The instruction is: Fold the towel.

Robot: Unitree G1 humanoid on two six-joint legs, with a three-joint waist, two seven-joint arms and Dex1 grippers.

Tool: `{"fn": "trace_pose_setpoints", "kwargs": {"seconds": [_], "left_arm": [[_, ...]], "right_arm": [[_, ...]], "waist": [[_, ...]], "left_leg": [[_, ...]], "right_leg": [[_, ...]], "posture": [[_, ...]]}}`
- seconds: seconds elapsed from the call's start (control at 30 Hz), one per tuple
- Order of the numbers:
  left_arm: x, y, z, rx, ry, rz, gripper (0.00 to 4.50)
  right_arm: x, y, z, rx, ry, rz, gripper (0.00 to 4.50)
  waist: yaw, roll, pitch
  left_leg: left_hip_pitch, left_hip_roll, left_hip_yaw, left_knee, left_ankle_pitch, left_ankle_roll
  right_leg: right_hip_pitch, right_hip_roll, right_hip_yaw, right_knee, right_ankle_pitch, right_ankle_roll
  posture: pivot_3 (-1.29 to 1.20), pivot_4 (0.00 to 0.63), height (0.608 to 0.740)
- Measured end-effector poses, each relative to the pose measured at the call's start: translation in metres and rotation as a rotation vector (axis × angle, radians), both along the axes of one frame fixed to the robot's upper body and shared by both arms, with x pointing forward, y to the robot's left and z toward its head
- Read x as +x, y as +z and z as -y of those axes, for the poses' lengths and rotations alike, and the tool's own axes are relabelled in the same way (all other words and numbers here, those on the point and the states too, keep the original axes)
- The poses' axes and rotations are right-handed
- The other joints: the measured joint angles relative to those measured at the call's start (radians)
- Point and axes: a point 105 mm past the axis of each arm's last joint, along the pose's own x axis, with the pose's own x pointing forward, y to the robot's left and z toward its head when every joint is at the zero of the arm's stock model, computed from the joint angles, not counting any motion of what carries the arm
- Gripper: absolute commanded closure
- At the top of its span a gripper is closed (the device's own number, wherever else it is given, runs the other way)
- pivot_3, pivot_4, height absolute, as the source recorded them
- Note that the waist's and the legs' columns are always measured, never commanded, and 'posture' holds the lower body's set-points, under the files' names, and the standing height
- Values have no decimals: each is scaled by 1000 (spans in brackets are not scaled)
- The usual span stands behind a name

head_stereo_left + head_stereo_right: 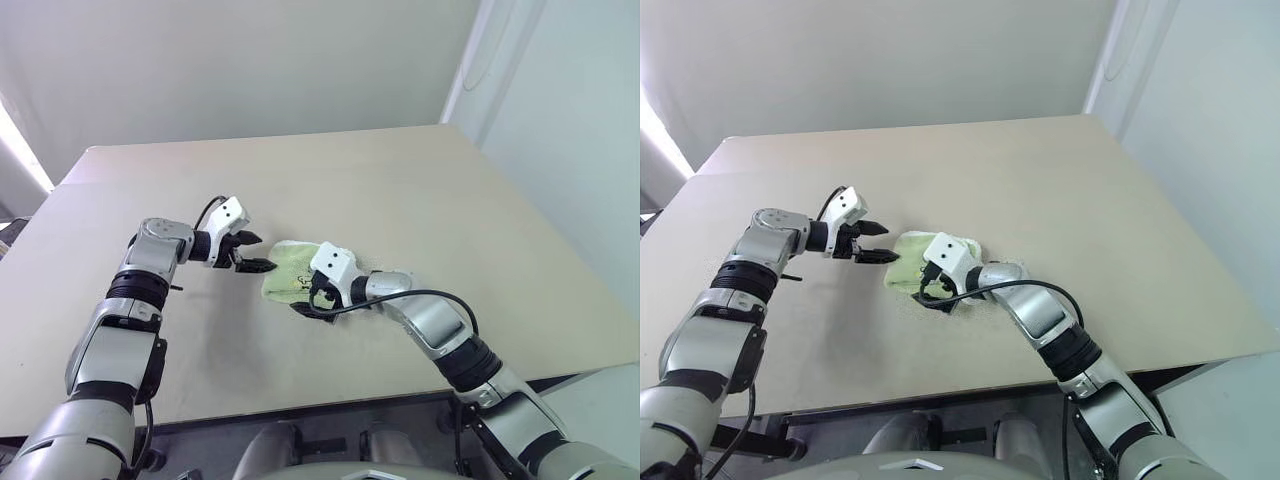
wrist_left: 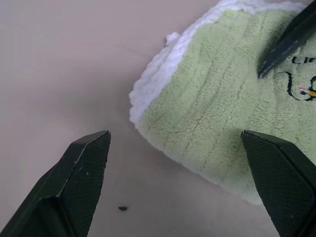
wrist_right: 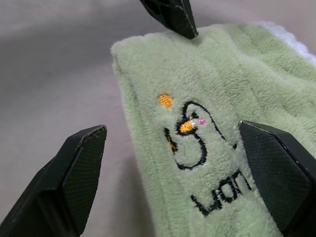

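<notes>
While both spread, left gripper [image 1: 257,252] and right gripper [image 1: 312,303] flank the folded towel [image 1: 290,268].

A bare indoor test room, likely a robotics lab. A wide, plain beige surface [image 1: 420,190] stands against blank white walls [image 1: 250,60], with a pale panel [image 1: 570,130] along the right side. Bright light enters at the left edge. No furnishings or decoration suggest a home.

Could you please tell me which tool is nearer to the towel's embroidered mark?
Right. The right tool straddles the embroidered mark on the towel; the left tool hovers at the towel's edge.
</notes>
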Motion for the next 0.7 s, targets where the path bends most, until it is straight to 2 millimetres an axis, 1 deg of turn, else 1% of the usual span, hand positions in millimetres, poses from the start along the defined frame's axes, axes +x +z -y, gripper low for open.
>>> {"fn": "trace_pose_setpoints", "kwargs": {"seconds": [0.2, 0.3, 0.4, 0.57, 0.7], "left_arm": [[-2, -2, 0, 10, -8, -1, 42], [-2, -3, 1, 12, -8, -2, 42], [-2, -3, 1, 14, -9, -2, 42], [-2, -4, 5, 13, -17, -3, 42], [-2, -4, 5, 19, -20, -2, 42]], "right_arm": [[1, -3, 3, -85, 38, 85, 0], [-2, -8, 6, -143, 79, 112, 0], [-1, -8, 4, -178, 98, 159, 0], [11, -6, 1, -216, 73, 238, 0], [19, -5, 2, -225, 35, 262, 0]], "waist": [[0, 0, 0], [0, 0, 0], [0, 0, 0], [0, 0, 0], [0, 0, 0]], "left_leg": [[0, 0, 0, 0, 0, 0], [0, 0, 0, 0, 0, 0], [0, 0, 0, 0, 0, 0], [2, 0, 0, 0, 0, 0], [2, 0, -1, 0, 0, 0]], "right_leg": [[0, 0, 0, 0, 0, 0], [0, 0, 0, 0, 0, 0], [0, 0, 0, 0, 0, 0], [1, 1, 0, 1, 0, -1], [1, 1, 0, 1, 0, -1]], "posture": [[0, 0, 692], [0, 0, 692], [0, 0, 692], [0, 0, 692], [0, 0, 692]]}}
